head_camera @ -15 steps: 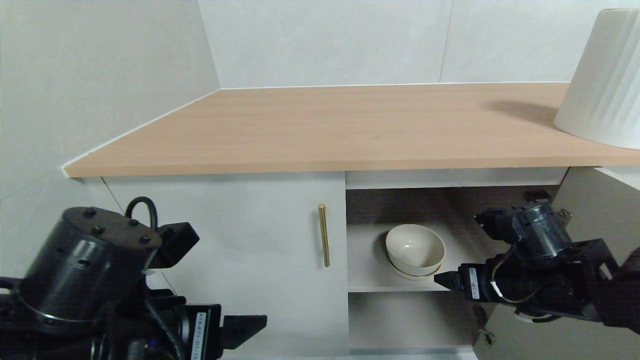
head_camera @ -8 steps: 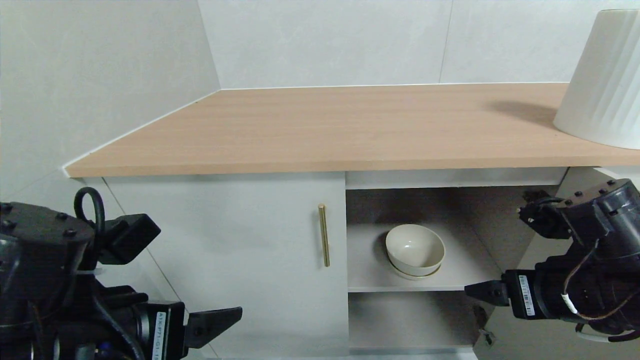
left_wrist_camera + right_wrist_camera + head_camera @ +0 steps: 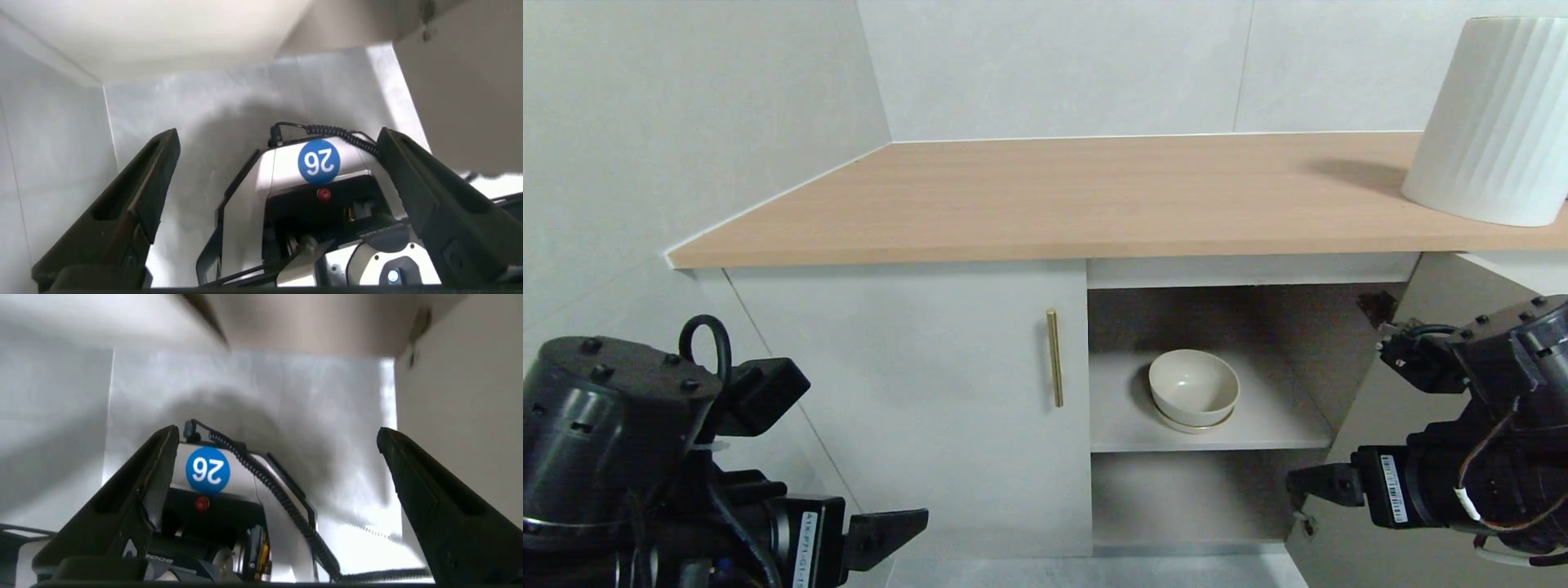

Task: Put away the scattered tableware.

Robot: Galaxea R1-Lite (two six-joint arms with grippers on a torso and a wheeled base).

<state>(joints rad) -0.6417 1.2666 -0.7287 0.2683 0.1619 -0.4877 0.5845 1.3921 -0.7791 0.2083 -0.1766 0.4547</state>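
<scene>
Bowl sits stacked on a flatter dish on the shelf of the open cabinet compartment, under the wooden tabletop and just beside the closed door's brass handle. My left jaws hang low before that closed door, my right jaws by the swung-out door; both pairs are spread wide and empty.
</scene>
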